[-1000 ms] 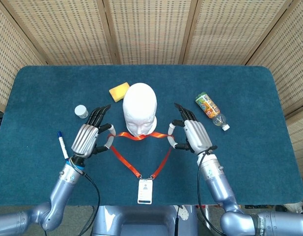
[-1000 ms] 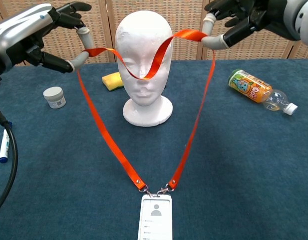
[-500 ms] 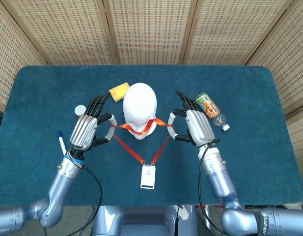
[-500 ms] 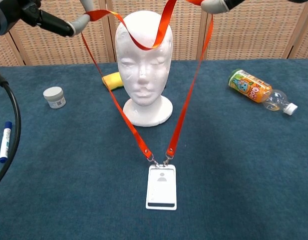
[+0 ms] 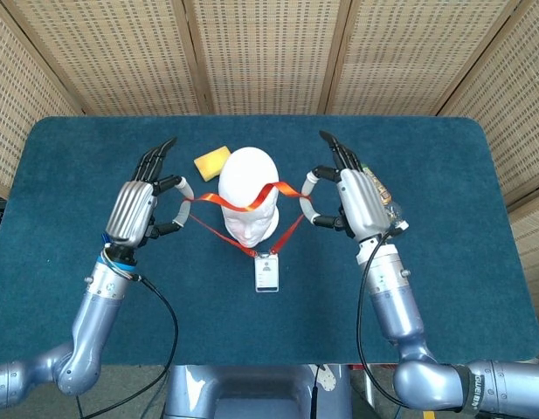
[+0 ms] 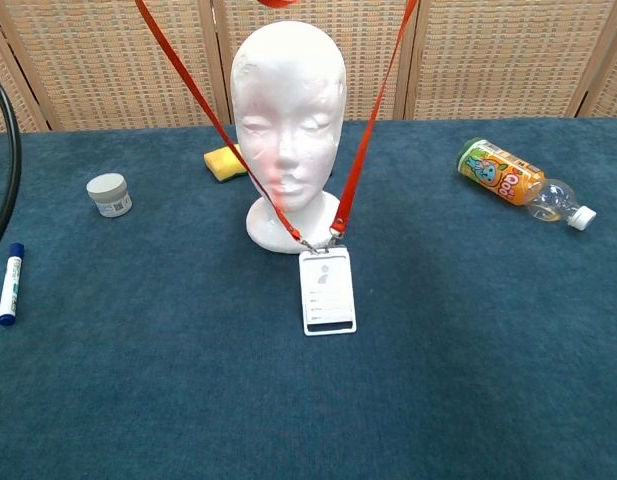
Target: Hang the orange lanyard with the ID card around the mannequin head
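matt white foam-like mannequin head (image 6: 288, 105), fuzzy blue cloth table (image 6: 488, 350) (carpet-like), glossy lanyard (image 6: 366, 150) ribbon.

Both hands, left hand (image 5: 140, 202) and right hand (image 5: 356, 198), have risen, lifting the orange lanyard (image 5: 241, 200) above the mannequin head (image 5: 249, 195) and drawing the ID card (image 6: 327, 291) toward its base.

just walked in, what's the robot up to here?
It is putting the orange lanyard on the white mannequin head. The left hand and right hand each pinch one side of the strap, holding the loop spread above the crown. The two straps run down in front of the face to the ID card, which hangs near the base. The loop is not yet round the neck.
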Motion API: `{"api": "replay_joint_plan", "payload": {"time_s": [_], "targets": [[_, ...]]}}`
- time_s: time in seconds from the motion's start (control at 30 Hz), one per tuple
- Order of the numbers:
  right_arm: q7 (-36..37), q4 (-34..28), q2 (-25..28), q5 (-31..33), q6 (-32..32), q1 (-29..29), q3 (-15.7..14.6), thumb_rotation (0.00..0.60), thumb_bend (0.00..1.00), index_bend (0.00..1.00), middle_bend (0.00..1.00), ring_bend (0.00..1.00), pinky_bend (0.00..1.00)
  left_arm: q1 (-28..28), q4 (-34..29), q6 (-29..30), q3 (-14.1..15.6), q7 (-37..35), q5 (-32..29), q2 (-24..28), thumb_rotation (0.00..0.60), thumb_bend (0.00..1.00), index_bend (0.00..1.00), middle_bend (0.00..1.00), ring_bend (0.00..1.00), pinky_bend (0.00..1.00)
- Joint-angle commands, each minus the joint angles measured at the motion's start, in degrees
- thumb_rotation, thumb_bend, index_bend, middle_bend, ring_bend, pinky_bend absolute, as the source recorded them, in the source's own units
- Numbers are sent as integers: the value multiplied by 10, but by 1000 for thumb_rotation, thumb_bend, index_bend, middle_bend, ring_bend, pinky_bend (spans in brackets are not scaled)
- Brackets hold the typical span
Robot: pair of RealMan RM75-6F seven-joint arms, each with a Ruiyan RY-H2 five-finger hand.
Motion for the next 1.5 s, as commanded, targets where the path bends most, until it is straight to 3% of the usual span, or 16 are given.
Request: {"api": "replay_joint_plan", "payload": {"time_s": [0.03,0.33,0.8,1.1,1.5], "targets": [[-8,18,7,7,-12,11,3,600,491,729,14,0,0,-5,-1,-12,-18,-14,-28,15,600,518,698,0,0,0],[-20,81,19,39,-47,38,-3,600,491,729,14,0,0,-26,27,-41,-35,-20,-118,24,600,518,698,0,0,0],[-18,164,15,104,-106,77,-11,600,491,729,14,0,0,-65,116,-84,-41,-45,-198,-9,600,518,698,0,0,0],[-11,251,-4,134,-156,107,-21,600,490,729,15,0,0,-103,174,-104,-30,-16,-211,-33,600,519,698,0,0,0],[1,349,-34,163,-212,147,-28,600,491,729,14,0,0,-134,234,-119,-39,-26,-246,-69,600,520,698,0,0,0]]}}
